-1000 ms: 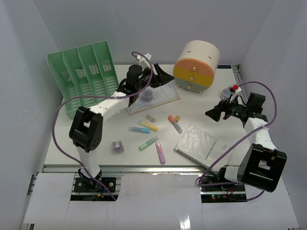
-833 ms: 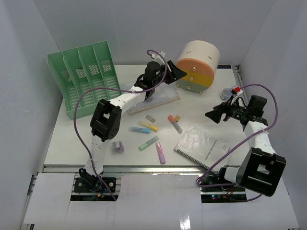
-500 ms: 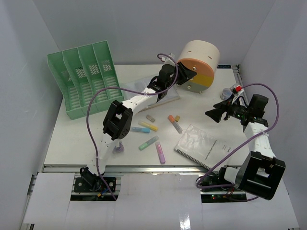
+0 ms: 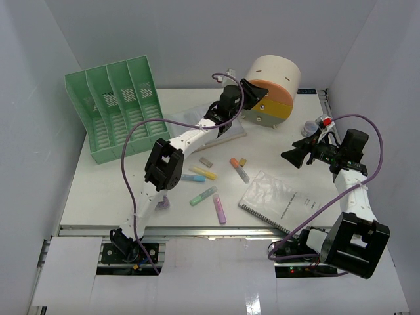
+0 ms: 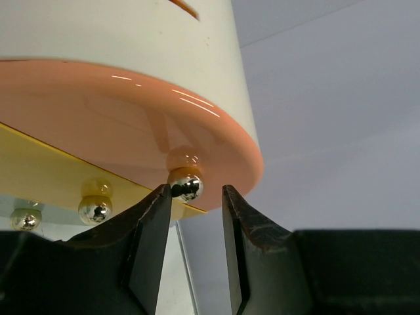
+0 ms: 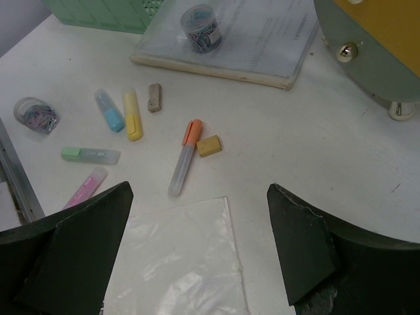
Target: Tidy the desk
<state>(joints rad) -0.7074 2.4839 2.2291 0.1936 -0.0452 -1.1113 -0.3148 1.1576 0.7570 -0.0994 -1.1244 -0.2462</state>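
On the white desk (image 4: 118,184) stands a round cream drawer unit (image 4: 272,73) with an orange top drawer (image 5: 98,125). My left gripper (image 4: 248,93) is at that drawer's front. In the left wrist view the left gripper (image 5: 195,193) is open, and the drawer's silver knob (image 5: 186,186) sits at the fingertips, against the left finger, with a gap to the right one. My right gripper (image 4: 289,156) hovers open on the right; in its wrist view the right gripper (image 6: 198,190) hangs over the corner of a plastic-covered notebook (image 6: 174,262).
Several highlighters, such as an orange one (image 4: 239,168) and a pink one (image 4: 219,209), lie mid-desk with two erasers (image 4: 206,161). A jar of clips (image 4: 161,201) stands front left, and another jar (image 6: 200,18) rests on a flat book (image 6: 249,39). Green file rack (image 4: 115,105) at back left.
My left arm has swung right from the flat book to the drawer unit's orange drawer, and its jaws have narrowed. The right arm has hardly moved.
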